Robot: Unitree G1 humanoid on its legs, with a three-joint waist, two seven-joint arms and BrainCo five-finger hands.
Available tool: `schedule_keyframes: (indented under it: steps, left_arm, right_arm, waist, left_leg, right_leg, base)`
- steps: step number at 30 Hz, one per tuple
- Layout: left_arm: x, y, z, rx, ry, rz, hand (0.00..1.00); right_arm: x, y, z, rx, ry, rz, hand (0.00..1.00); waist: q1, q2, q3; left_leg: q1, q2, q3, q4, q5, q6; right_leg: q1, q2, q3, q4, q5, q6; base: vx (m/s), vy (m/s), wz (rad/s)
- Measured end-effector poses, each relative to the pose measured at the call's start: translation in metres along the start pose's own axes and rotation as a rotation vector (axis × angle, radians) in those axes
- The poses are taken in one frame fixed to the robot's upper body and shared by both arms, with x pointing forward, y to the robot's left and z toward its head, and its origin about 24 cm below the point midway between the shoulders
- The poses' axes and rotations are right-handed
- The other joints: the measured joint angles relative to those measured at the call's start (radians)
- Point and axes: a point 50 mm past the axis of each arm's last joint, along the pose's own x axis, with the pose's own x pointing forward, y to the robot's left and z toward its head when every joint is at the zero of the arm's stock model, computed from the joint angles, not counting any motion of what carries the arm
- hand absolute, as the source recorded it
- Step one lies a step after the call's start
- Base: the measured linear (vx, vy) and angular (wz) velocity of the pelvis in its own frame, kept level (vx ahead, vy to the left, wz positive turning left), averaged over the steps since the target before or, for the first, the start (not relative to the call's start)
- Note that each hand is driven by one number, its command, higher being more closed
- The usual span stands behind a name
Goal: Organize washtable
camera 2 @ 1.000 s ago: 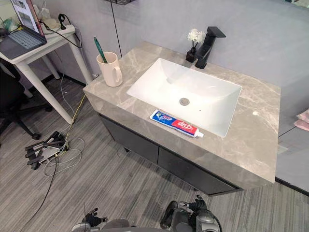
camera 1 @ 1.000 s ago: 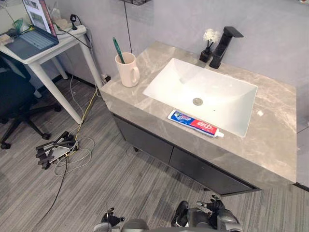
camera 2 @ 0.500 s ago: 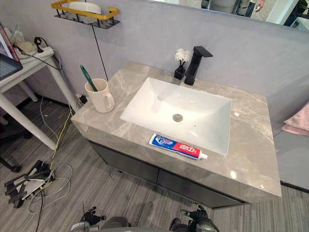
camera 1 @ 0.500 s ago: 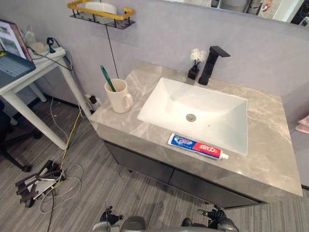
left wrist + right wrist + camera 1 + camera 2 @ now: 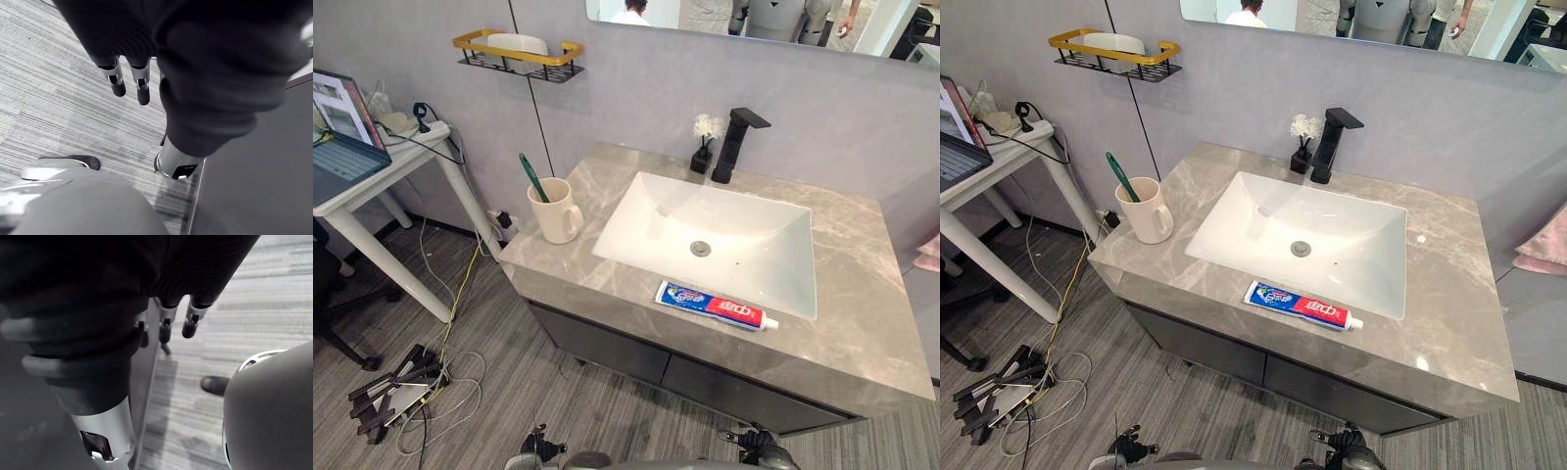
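Left robot hand (image 5: 116,81) hangs low over the floor, fingers loosely straight, holding nothing; right robot hand (image 5: 191,322) hangs likewise, empty. Neither is near the grey marble table (image 5: 862,294). A blue, red and white toothpaste tube (image 5: 715,305) lies flat along the table's front edge, just beside the white rectangular basin (image 5: 724,230), cap toward the right end. I judge it light, soft and slick: pinch it across the firmer shoulder near the cap, not the belly. At the left end stands a cream ceramic mug (image 5: 555,211) with a green toothbrush (image 5: 532,176) in it: rigid, breakable, best gripped around the body.
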Motion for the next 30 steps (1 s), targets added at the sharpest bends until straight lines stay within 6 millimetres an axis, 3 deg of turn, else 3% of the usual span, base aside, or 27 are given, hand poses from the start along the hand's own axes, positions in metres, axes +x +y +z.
schedule_keyframes:
  steps: [20,30]
  left_arm:
    - [-0.004,0.001,-0.019,-0.01,0.056,0.003,0.0]
    - [-0.003,0.002,-0.016,-0.079,0.05,0.016,0.0]
  right_arm:
    - [0.001,-0.013,-0.005,0.015,0.015,-0.032,0.0]
    - [0.001,-0.012,-0.003,0.145,0.024,-0.028,0.0]
  waist:
    - [-0.001,0.005,-0.025]
    - [0.001,0.006,-0.02]
  left_leg:
    - [0.005,-0.011,-0.033,-0.025,0.003,0.005]
    - [-0.074,-0.025,-0.007,-0.095,0.047,0.019]
  right_leg:
    - [0.015,0.001,-0.005,-0.036,0.02,0.006]
    - [-0.093,-0.024,-0.02,-0.036,0.03,0.02]
  base:
    - [-0.01,0.013,0.0]
    - [0.02,0.012,0.01]
